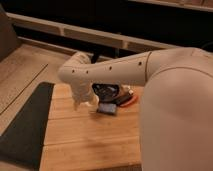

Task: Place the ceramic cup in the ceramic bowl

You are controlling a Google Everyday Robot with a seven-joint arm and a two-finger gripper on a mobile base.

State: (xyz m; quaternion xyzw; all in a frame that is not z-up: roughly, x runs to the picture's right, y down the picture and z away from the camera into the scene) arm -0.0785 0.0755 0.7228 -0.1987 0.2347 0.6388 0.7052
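Observation:
The black ceramic bowl (108, 91) sits near the back of the wooden table, partly covered by my white arm. My gripper (86, 101) hangs at the end of the down-turned wrist, just left of the bowl and high over the wood. The ceramic cup is hidden; the wrist and arm cover the spot beside the bowl. A flat blue-grey block (107, 108) lies just in front of the bowl.
An orange flat item (131, 100) lies right of the bowl. The wooden table (85, 140) stretches toward me, with a dark mat (25, 125) along its left side. My big white arm (170, 110) fills the right. A rail and dark shelf run behind.

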